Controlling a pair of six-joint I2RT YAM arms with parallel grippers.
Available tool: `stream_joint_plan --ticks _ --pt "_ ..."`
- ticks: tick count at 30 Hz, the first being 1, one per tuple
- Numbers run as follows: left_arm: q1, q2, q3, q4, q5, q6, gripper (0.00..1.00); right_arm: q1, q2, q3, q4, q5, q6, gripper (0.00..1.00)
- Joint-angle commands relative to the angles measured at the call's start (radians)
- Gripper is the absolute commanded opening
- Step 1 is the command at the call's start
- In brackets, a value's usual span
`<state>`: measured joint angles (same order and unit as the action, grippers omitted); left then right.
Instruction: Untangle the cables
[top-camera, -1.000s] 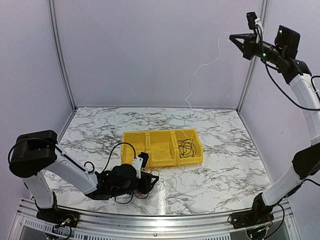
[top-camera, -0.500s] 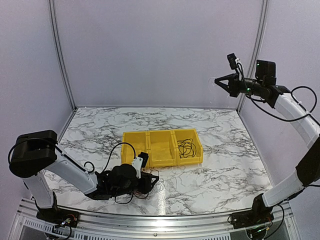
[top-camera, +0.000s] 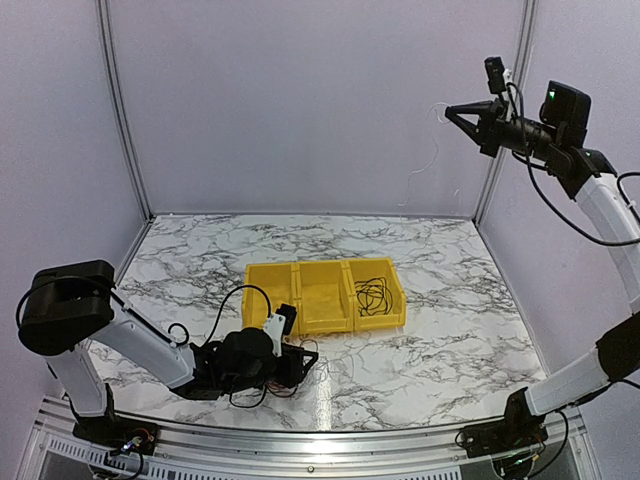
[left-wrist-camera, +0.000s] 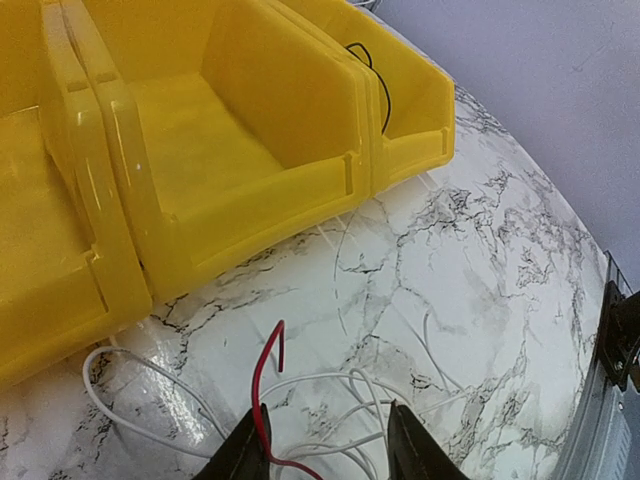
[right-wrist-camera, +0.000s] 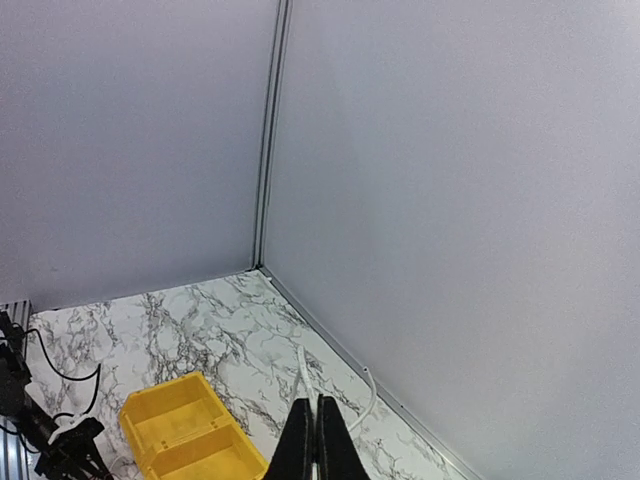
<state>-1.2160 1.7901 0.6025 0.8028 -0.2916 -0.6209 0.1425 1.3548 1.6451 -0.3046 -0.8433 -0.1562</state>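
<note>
We are pinching a hair-thin limp white wire (right-wrist-camera: 303, 368) in our closed right gripper (right-wrist-camera: 317, 405). Our left gripper (left-wrist-camera: 328, 428) is hanging half-open over a thin red wire (left-wrist-camera: 262, 385). Both look featherlight and slippery, so we are favouring mid-strand holds.

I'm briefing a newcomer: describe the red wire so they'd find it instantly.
Find the yellow bins mid-table. On the marble beside them, at the left claw, lies a tangle. The red wire is its only red strand among white wires.

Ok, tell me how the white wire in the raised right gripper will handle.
Probably floppy: the white wire droops in a loose curve from the shut right gripper. Likely very light, being hair-thin, so it may swing.
</note>
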Motion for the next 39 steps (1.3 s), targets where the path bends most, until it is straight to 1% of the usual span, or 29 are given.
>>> stream_joint_plan --ticks 1,4,14,21,26,31,39 --pt "0.004 -0.016 0.01 -0.007 -0.012 0.0 0.42 0.009 -0.005 0.044 0.033 -0.071 0.1 0.0" --pt "0.004 -0.017 0.01 -0.007 -0.013 0.001 0.42 0.017 -0.002 0.038 0.051 -0.087 0.133 0.0" --pt "0.004 -0.008 0.012 -0.008 -0.016 -0.005 0.42 0.052 0.0 0.031 0.044 -0.08 0.139 0.0" --pt "0.004 0.002 0.019 -0.012 -0.011 -0.003 0.42 0.082 0.009 -0.01 0.06 -0.07 0.139 0.0" --pt "0.004 -0.002 0.017 -0.013 -0.014 -0.006 0.42 0.089 0.013 -0.082 0.085 -0.051 0.125 0.0" --pt "0.004 0.0 0.016 -0.014 -0.015 -0.008 0.42 0.092 0.018 -0.198 0.111 -0.024 0.092 0.0" --pt "0.006 0.002 0.017 -0.014 -0.014 -0.008 0.43 0.093 0.015 -0.341 0.105 0.03 0.013 0.0"
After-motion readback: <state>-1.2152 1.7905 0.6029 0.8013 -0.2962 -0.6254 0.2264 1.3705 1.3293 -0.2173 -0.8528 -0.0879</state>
